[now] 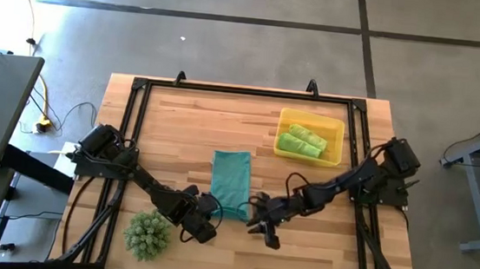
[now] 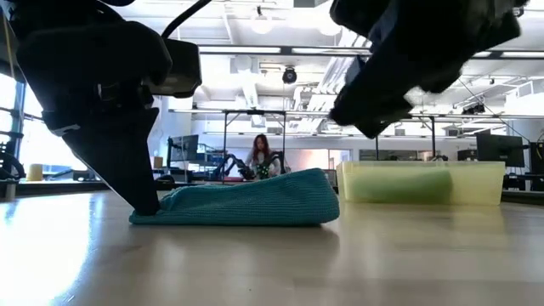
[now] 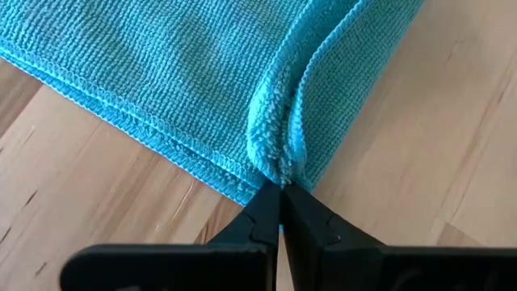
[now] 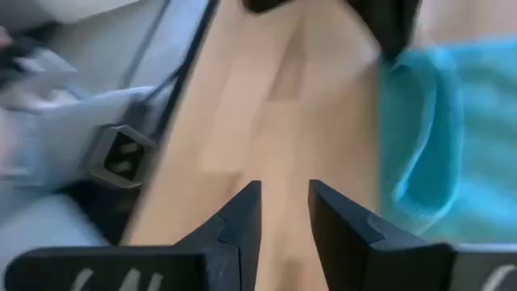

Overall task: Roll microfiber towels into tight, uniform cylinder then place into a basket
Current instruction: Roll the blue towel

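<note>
A teal-blue microfiber towel (image 1: 230,181) lies on the wooden table as a folded strip, its near end curled over into a low hump (image 2: 289,187). My left gripper (image 1: 210,212) is shut on that near end, at the strip's left side. My right gripper (image 1: 264,226) hangs open above the table just right of the towel's near end, with nothing between its fingers (image 4: 284,198). Two lime-green towels (image 1: 302,140) lie rolled in the yellow basket (image 1: 338,127) at the far right. My left gripper pinches the curled-over edge of the towel's near end (image 3: 279,162) between its two fingertips (image 3: 266,206); several layers meet there. The fingers slant down from the table's left and near side, their tips at the tabletop (image 2: 151,204). The towel rests on the table.
A spiky green ball-shaped plant (image 1: 146,233) sits near the front left, close to my left arm. A black frame (image 1: 140,86) runs around the tabletop. Bare wood lies between the towel and the basket (image 2: 425,183). A person is in the room far behind.
</note>
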`<state>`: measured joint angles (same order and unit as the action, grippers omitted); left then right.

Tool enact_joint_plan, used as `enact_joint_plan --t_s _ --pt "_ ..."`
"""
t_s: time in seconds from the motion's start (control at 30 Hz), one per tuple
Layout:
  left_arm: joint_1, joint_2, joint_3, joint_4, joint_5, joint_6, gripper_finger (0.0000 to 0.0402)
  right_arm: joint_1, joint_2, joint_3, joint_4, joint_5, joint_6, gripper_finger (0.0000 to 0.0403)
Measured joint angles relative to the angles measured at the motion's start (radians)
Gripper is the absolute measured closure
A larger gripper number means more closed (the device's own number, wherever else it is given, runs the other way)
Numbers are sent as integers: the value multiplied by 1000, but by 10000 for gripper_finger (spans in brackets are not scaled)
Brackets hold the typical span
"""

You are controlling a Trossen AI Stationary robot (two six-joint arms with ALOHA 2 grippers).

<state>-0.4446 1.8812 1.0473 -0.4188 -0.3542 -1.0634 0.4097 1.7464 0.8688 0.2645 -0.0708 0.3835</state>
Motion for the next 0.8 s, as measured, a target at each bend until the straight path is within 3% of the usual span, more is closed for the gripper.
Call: enact_joint_plan --t_s 0.17,0.5,0.8 --pt "0 0 0 0 0 -7 400 23 48 0 2 192 -73 317" --pt "0 1 0 0 -1 -8 400 11 114 0 15 184 -34 319" --pt "0 2 -1 0 -15 -43 396 -10 120 0 -4 259 -47 319"
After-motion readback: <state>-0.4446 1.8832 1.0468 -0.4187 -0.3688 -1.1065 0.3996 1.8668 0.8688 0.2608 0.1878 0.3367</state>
